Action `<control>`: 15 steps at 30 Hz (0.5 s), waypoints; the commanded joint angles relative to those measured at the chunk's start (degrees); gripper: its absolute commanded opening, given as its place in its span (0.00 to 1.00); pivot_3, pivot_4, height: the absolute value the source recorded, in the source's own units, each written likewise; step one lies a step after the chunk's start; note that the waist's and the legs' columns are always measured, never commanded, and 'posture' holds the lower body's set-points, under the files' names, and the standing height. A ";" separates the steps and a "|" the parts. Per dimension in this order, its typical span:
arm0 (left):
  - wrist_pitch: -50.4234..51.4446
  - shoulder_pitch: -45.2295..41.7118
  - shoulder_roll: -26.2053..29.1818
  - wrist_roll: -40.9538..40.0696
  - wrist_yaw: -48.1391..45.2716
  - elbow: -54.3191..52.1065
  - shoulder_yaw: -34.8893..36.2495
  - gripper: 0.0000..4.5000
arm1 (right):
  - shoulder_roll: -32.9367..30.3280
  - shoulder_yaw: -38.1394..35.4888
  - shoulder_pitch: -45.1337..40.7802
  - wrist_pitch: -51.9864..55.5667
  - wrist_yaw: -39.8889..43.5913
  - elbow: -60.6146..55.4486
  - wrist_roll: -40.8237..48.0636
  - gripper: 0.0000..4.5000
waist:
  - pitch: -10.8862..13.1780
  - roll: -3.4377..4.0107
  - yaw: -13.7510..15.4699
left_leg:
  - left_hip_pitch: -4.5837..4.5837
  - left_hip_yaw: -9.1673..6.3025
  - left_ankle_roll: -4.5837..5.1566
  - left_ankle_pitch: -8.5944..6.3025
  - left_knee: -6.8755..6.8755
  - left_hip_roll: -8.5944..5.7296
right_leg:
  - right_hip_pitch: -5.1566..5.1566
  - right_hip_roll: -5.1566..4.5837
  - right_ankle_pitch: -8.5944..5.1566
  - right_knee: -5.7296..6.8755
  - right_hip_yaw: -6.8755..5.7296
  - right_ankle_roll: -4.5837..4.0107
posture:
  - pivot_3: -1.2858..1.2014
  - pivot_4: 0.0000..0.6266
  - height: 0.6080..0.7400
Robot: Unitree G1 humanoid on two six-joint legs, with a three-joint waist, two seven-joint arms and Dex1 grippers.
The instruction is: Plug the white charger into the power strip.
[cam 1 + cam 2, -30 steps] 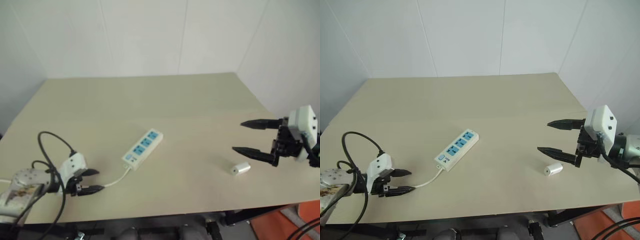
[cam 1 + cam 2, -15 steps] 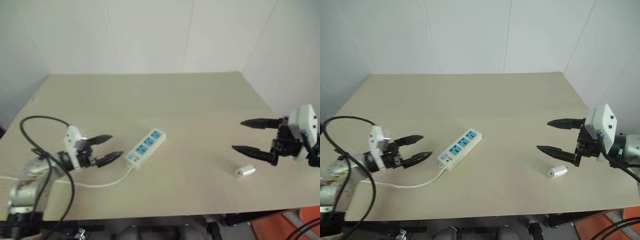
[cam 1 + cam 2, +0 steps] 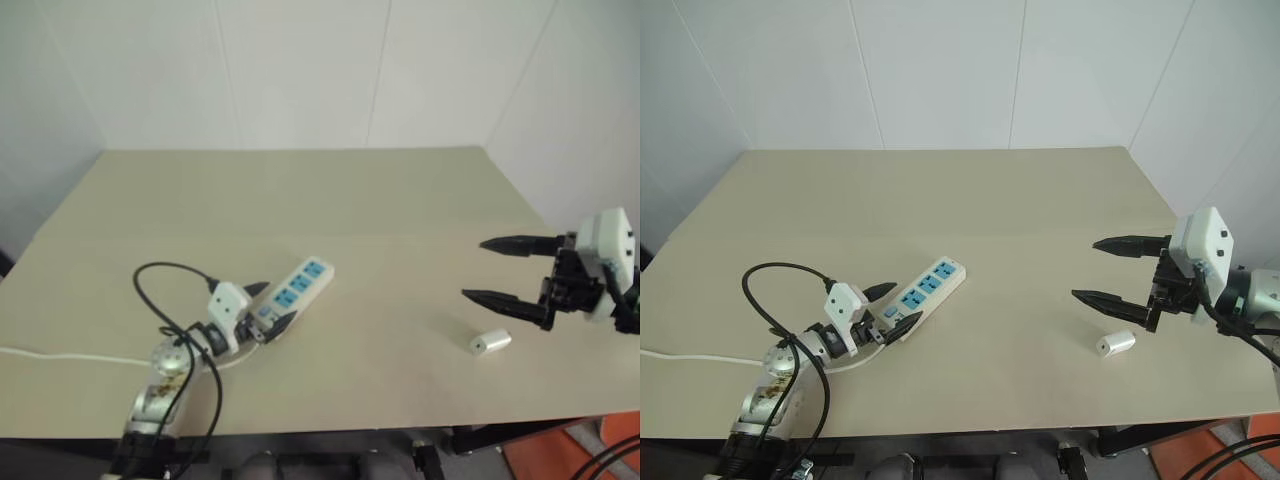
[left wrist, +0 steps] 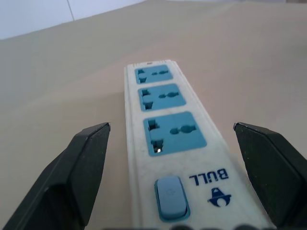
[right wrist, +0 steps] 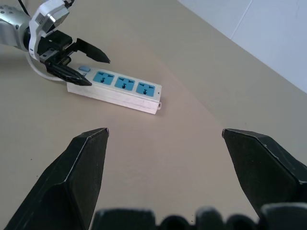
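The power strip (image 3: 921, 296), one long white bar with three blue sockets, lay left of the table's (image 3: 1040, 210) middle, its switch end nearest the robot and its thin cord (image 3: 700, 357) trailing off left. Over the last second the left gripper (image 3: 894, 308) had swung in from the near-left table edge, so its spread fingers now straddled the strip's switch end, nothing clasped. That reads as getting ready to steady the strip, so plugging had not begun. The right gripper (image 3: 1105, 269) had kept its place at the right, hanging with jaws wide and empty. The single white charger (image 3: 1115, 343) lay on its side near the table's near-right edge, just below that gripper and well apart from the strip.
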 commanded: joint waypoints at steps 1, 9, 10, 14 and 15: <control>-0.66 0.27 -0.63 0.42 1.39 0.01 -0.55 1.00 | -0.11 -1.95 -0.50 -0.47 -0.11 -1.39 1.04 0.99 | 0.00 0.00 0.00 | 0.00 0.00 0.00 0.00 0.00 0.00 | 0.01 0.00 -0.01 0.00 0.00 0.02 | 0.52 0.24 1.00; 0.24 1.02 -3.87 -0.05 3.18 0.25 -1.86 1.00 | -0.21 -1.89 -0.43 -0.48 -0.13 -1.56 1.20 0.99 | 0.00 0.01 0.11 | 0.05 0.00 0.00 0.00 0.02 0.00 | 0.07 0.00 -0.06 0.00 0.00 0.12 | 0.52 0.24 1.00; 0.28 1.09 -4.05 -0.07 3.28 0.24 -1.85 1.00 | -0.21 -1.87 -0.44 -0.49 -0.14 -1.57 1.18 0.99 | 0.00 0.01 0.17 | 0.08 0.00 0.00 0.00 0.03 -0.01 | 0.09 -0.01 -0.06 0.00 0.00 0.13 | 0.52 0.24 1.00; 2.00 1.72 -4.86 -0.45 3.86 0.69 -1.92 1.00 | -0.28 -1.78 -0.30 -0.19 -0.05 -1.82 1.33 0.99 | -0.03 0.05 0.18 | 0.11 0.00 0.00 0.00 0.10 -0.02 | 0.14 -0.01 -0.09 0.00 0.00 0.22 | 0.52 0.24 1.00; 2.14 1.83 -4.83 -0.38 3.85 0.86 -1.96 1.00 | -0.33 -1.75 -0.24 -0.16 0.01 -1.79 1.28 0.99 | -0.04 0.07 0.18 | 0.11 -0.01 0.00 0.00 0.15 -0.02 | 0.15 -0.01 -0.14 0.01 0.00 0.30 | 0.52 0.24 1.00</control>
